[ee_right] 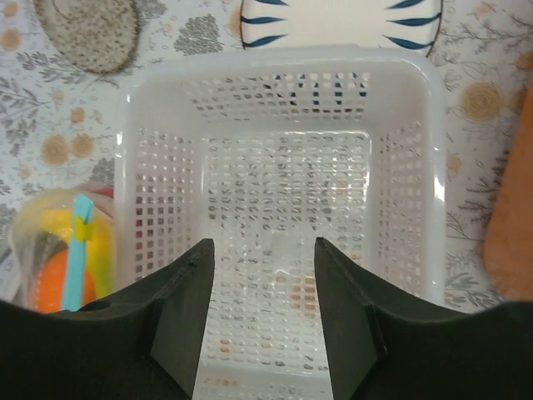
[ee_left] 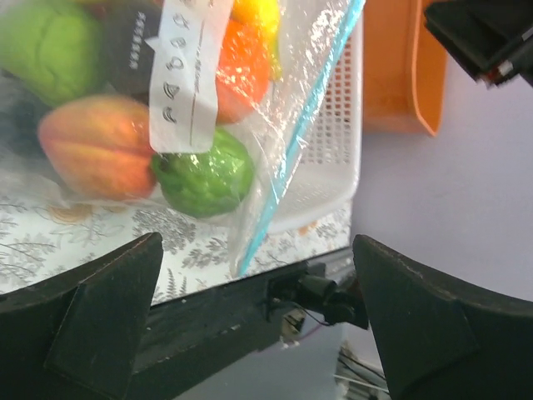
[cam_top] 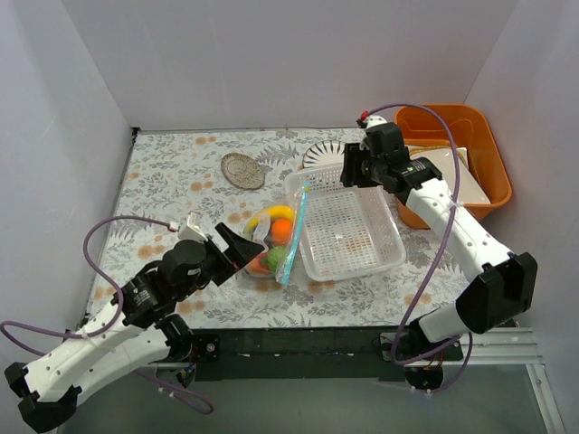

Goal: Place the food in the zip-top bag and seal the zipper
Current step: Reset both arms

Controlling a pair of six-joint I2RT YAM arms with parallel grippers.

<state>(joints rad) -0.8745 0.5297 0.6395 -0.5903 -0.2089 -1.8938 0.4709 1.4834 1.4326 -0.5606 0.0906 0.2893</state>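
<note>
The zip-top bag lies on the table just left of the white basket, with the food inside. In the left wrist view I see a green ball, a peach, an orange, a second green ball and some yellow through the plastic. The blue-green zipper runs along the bag's right edge, also in the left wrist view. I cannot tell if it is pressed shut. My left gripper is open and empty, just left of the bag. My right gripper is open and empty above the basket's far end.
The white perforated basket holds nothing and touches the bag's right side. A striped plate and a round coaster lie behind. An orange bin holding a white board stands at the back right. The table's near edge is close below the bag.
</note>
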